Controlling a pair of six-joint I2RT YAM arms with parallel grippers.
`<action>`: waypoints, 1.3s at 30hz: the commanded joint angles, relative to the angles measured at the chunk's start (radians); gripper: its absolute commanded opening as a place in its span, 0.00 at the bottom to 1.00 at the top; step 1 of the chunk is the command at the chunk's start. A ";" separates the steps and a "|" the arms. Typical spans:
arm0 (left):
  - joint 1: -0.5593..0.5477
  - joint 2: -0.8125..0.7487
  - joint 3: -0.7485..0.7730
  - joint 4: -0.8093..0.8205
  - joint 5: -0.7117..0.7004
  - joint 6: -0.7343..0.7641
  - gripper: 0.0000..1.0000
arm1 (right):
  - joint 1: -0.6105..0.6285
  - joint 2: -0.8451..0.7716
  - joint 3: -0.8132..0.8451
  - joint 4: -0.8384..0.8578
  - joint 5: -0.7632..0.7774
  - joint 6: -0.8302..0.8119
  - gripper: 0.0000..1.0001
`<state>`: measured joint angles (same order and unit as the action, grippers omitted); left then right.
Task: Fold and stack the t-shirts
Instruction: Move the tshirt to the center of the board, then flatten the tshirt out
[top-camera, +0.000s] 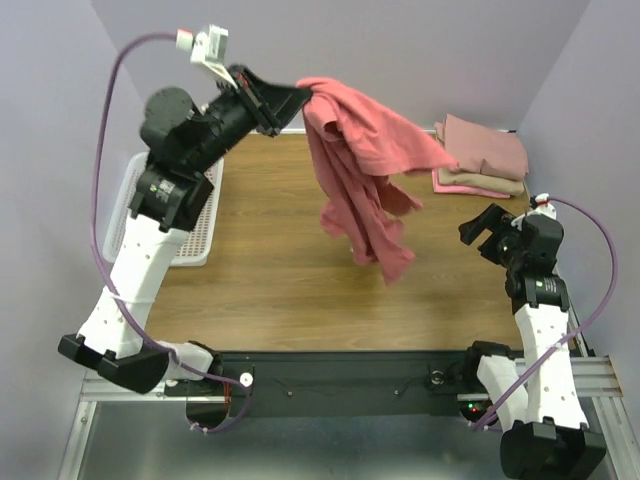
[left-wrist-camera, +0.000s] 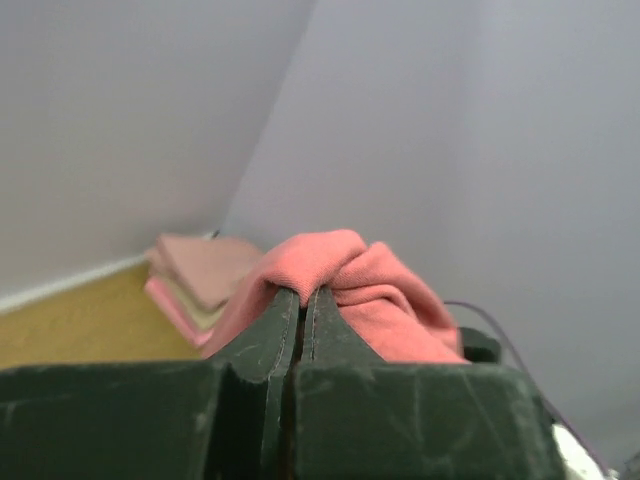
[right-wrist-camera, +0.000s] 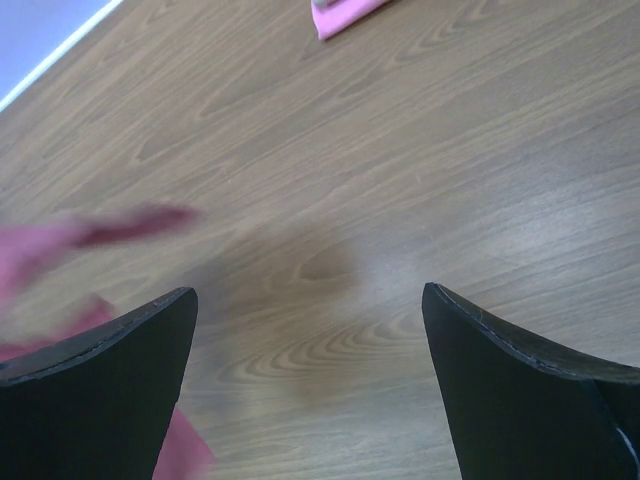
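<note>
My left gripper (top-camera: 300, 97) is raised high at the back and shut on the coral-red t-shirt (top-camera: 360, 180), which hangs crumpled in the air above the table. In the left wrist view the fingers (left-wrist-camera: 302, 300) pinch a fold of the shirt (left-wrist-camera: 350, 270). A stack of folded shirts, dusty-pink (top-camera: 485, 145) on tan (top-camera: 480, 177) on bright-pink (top-camera: 465, 187), lies at the back right and also shows in the left wrist view (left-wrist-camera: 200, 275). My right gripper (top-camera: 480, 228) is open and empty, low over the table right of the hanging shirt; blurred red cloth (right-wrist-camera: 60, 250) shows at its left.
A white mesh basket (top-camera: 190, 225) stands at the table's left edge, partly behind my left arm. The wooden table (top-camera: 270, 270) spreads under the hanging shirt. Purple walls close the back and sides.
</note>
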<state>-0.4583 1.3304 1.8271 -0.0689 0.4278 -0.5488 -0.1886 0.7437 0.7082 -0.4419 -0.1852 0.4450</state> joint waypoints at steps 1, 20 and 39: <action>0.013 -0.098 -0.370 0.023 -0.531 -0.092 0.30 | 0.001 -0.037 0.037 0.014 0.038 0.008 1.00; 0.043 -0.099 -0.902 -0.270 -0.601 -0.270 0.99 | 0.350 0.074 -0.041 -0.073 0.021 0.086 1.00; -0.152 0.082 -1.121 0.021 -0.555 -0.342 0.91 | 0.597 -0.056 -0.173 -0.348 0.138 0.340 1.00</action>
<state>-0.6132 1.3491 0.6540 -0.1493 -0.0757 -0.8883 0.4007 0.7017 0.5144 -0.7475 -0.0563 0.7506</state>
